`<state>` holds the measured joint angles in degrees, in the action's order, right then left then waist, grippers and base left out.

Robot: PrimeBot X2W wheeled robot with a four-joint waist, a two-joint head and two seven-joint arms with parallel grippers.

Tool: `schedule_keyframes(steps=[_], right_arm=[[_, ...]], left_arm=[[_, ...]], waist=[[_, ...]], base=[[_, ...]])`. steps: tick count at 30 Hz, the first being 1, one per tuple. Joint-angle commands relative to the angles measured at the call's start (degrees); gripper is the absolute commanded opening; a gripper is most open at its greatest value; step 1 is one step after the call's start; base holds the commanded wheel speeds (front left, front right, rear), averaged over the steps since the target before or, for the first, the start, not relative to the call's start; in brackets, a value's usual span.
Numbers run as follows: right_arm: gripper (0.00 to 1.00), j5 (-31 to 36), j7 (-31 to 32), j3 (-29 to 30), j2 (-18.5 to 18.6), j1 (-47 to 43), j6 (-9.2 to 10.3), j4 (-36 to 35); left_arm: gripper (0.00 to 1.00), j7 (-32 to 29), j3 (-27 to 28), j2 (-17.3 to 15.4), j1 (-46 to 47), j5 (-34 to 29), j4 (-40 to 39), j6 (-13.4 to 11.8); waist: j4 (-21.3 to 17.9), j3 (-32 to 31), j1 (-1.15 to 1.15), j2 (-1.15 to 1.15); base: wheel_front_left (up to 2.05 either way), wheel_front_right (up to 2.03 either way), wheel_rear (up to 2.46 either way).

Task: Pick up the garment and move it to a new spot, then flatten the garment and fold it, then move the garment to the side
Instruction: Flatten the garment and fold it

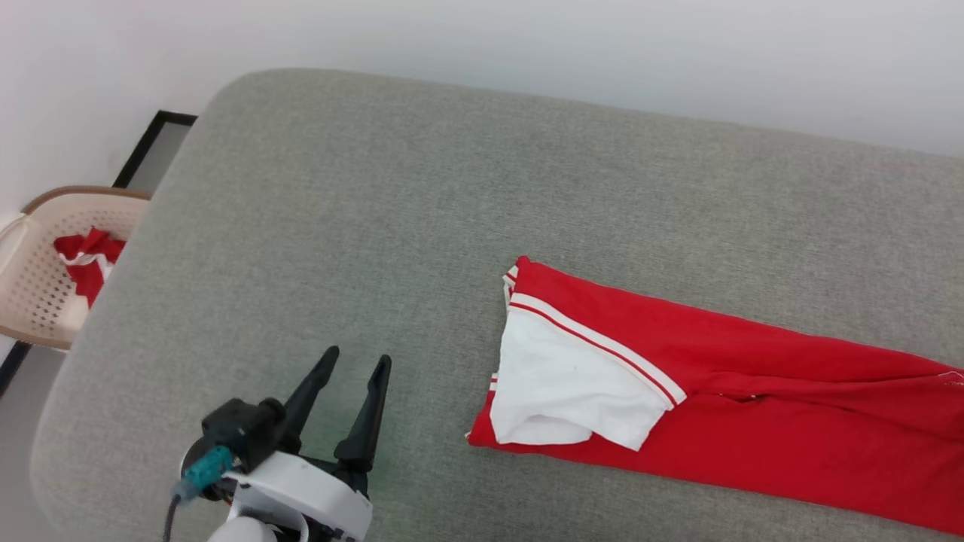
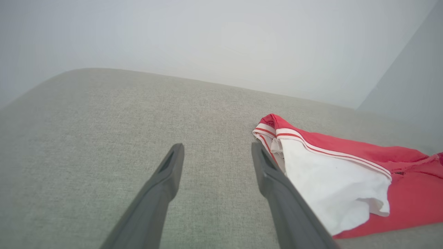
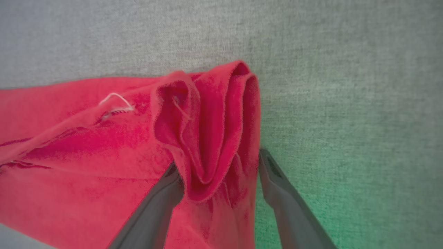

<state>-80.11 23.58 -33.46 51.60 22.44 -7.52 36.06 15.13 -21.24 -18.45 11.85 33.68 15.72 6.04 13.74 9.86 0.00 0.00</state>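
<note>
The garment (image 1: pixel 753 391), red with a white sleeve panel and white stripe trim, lies folded into a long strip on the right of the grey padded surface (image 1: pixel 376 226) and runs off the right edge of the head view. My left gripper (image 1: pixel 358 355) is open and holds nothing, over bare padding to the left of the sleeve end. In the left wrist view its fingertips (image 2: pixel 216 147) stand just left of the garment (image 2: pixel 408 193). My right gripper (image 3: pixel 218 160) is open, its fingers spread on either side of a bunched red fold of the garment (image 3: pixel 69 138).
A beige perforated basket (image 1: pixel 45 286) stands off the surface's left edge with another red and white cloth (image 1: pixel 86 260) in it. A white wall runs behind the surface. A dark-framed panel (image 1: pixel 151 143) lies on the floor at the far left.
</note>
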Motion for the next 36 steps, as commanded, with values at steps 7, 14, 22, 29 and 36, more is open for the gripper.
schedule_keyframes(steps=[7, 14, 22, 29, 36], right_arm=[[0.41, 0.91, 3.29, -1.04, -4.64, 0.87, 0.01, 1.54], [0.0, 1.54, 2.82, 0.86, -5.15, 2.16, 0.04, 2.91], [0.0, 3.22, -1.36, 5.18, -3.26, 5.78, 0.11, 4.48], [0.0, 4.83, -5.16, 9.34, 0.66, 7.89, 0.09, 8.05], [0.0, 5.18, -7.7, 13.62, 4.33, 9.21, 0.08, 14.81]], left_arm=[[1.0, -0.04, 9.77, 6.11, -4.72, -14.71, -4.2, 0.54], [1.0, -0.04, 15.16, 9.76, -6.0, -19.17, -4.48, 1.41], [1.0, -0.04, 16.42, 10.27, -5.37, -19.92, -5.98, 1.5], [1.0, -0.04, 16.83, 9.24, -4.15, -20.41, -7.08, 1.48], [1.0, -0.04, 17.39, 9.22, -3.61, -21.64, -7.75, 1.48]], waist=[[0.81, 0.16, 0.0, 0.0], [-0.71, 1.09, 0.0, 0.0], [-4.82, 2.56, 0.0, 0.0], [-7.23, 4.45, 0.0, 0.0], [-7.9, 5.22, 0.0, 0.0]], base=[[0.0, 0.0, 0.0], [0.0, 0.0, 0.0], [0.0, 0.0, 0.0], [0.0, 0.0, 0.0], [0.0, 0.0, 0.0]])
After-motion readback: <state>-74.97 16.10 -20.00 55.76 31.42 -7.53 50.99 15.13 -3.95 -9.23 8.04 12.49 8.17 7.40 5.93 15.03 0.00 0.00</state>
